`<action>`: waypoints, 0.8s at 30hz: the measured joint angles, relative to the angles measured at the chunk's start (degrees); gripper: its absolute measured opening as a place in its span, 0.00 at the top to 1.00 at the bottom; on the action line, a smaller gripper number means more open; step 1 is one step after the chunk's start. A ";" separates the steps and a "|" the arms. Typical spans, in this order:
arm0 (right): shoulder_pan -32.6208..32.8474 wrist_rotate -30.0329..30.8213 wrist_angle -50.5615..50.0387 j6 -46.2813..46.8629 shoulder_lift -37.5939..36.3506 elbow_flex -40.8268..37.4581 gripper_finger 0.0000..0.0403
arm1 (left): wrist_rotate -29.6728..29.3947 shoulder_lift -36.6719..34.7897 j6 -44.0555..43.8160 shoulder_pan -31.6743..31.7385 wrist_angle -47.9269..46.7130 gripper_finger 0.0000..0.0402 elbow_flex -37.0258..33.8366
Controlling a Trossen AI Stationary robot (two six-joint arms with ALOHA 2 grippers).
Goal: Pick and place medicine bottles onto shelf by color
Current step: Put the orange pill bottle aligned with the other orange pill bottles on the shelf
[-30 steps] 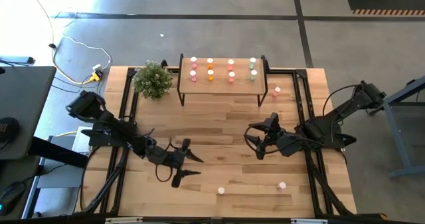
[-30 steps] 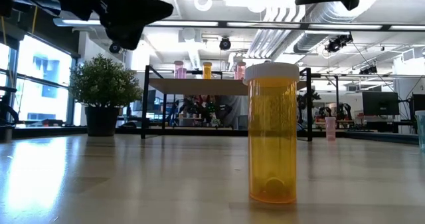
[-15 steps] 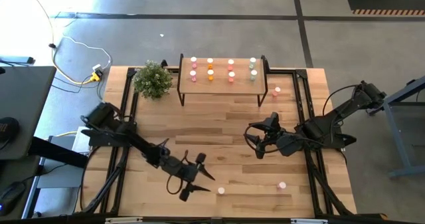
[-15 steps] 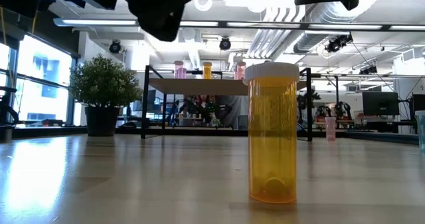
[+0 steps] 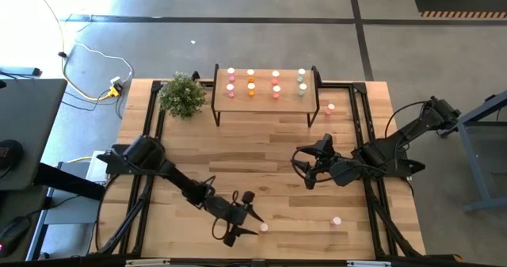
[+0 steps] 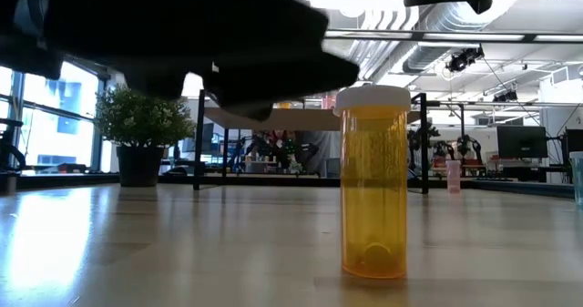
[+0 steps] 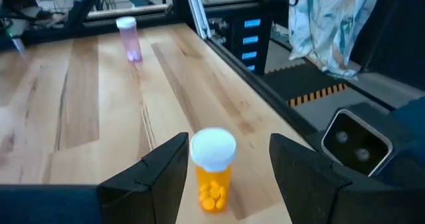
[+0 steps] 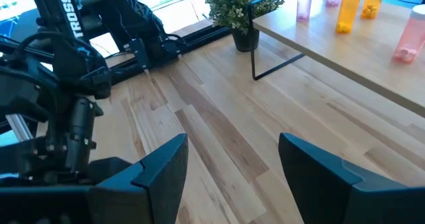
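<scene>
Reaching low across the near part of the table [image 5: 261,152], the left arm is bringing the left gripper [image 5: 248,220] right up to an orange bottle [image 5: 264,228] with a white cap. In the left wrist view its two dark fingers [image 7: 163,171] are standing apart on either side of that bottle [image 7: 212,169], with gaps showing on both sides, so nothing is being clamped and no touch is visible. The bottle is standing upright on the wood, near the front edge, and the low view shows it [image 6: 373,181] close up with the dark gripper hanging just beside its cap.

Farther along the front, a pink bottle [image 5: 337,220] is standing alone on the tabletop, well apart from the orange one.

At the back of the table, a potted plant [image 5: 182,93] is sitting just beside the shelf [image 5: 265,101], which is carrying rows of pink, orange and pale bottles. Another pink bottle [image 5: 330,107] is standing on the table just beside the shelf's right end.

On the right, the right gripper [image 5: 307,170] is hanging over the middle of the table, its fingers [image 8: 156,171] spread wide and holding nothing.
</scene>
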 joint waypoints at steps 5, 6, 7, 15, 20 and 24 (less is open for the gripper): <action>0.00 -0.01 -0.04 0.00 0.00 0.00 0.44 | -0.82 1.38 -0.80 0.43 -0.03 0.50 0.60; 0.00 -0.01 -0.02 0.00 0.00 0.00 0.44 | -1.34 1.38 -0.92 0.54 0.00 0.50 0.64; 0.00 -0.01 -0.03 0.00 0.00 0.00 0.44 | -1.68 1.38 -0.94 0.68 0.03 0.50 0.64; 0.00 -0.03 -0.04 -0.43 0.00 0.00 0.44 | 1.72 1.92 -3.02 1.84 0.11 0.50 0.66; 0.00 -0.05 -0.06 -0.46 0.00 0.00 0.44 | 1.86 2.08 -3.05 1.83 0.11 0.50 0.66; 0.00 -0.05 -0.08 -0.46 0.00 0.00 0.44 | 1.90 2.08 -3.21 1.84 -0.04 0.50 1.41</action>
